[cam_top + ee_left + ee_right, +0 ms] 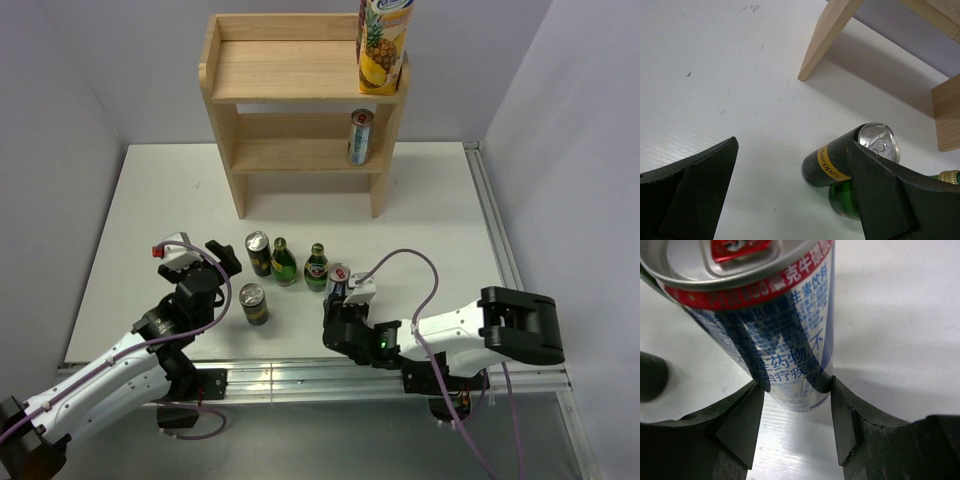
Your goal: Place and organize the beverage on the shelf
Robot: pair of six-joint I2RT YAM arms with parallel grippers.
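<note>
The wooden shelf (300, 100) stands at the back of the table. It carries a pineapple juice carton (383, 45) on its top board and a slim can (360, 137) on the lower tier. My right gripper (340, 292) (795, 405) is shut on a blue-and-white can with a red rim (338, 278) (765, 315), gripping it low on both sides. On the table stand a black can (258, 253) (845, 157), two green bottles (284, 262) (316, 267) and a second black can (253, 303). My left gripper (195, 257) (792, 185) is open and empty, left of the black can.
The shelf's left leg (827, 37) stands beyond the left gripper. The row of drinks sits between the two grippers, packed close. A metal rail (300, 375) runs along the table's near edge. Grey walls close in on both sides.
</note>
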